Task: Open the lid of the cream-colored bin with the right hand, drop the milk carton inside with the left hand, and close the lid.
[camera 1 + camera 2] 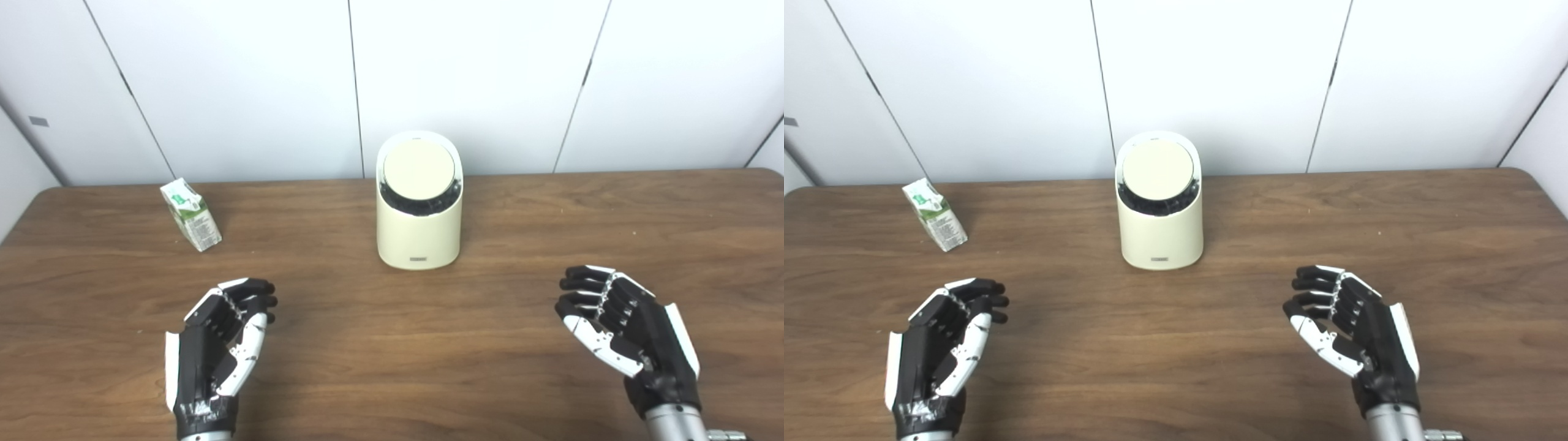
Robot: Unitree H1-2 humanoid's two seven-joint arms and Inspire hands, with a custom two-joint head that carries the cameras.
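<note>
A brown wooden table (551, 343) stands against white wall panels (465, 79) split by dark seams.

Both head cameras are looking down and forward across the table (392, 367) from the robot's own side, facing the white wall (465, 79) behind it. They are sitting side by side, the right eye view set a little to the right, so the bin (419, 202) is appearing at centre in the left eye view and left of centre (1159, 202) in the right. Both are sharing nearly the whole scene: carton (934, 214), bin, and both hands at the bottom edge.
</note>
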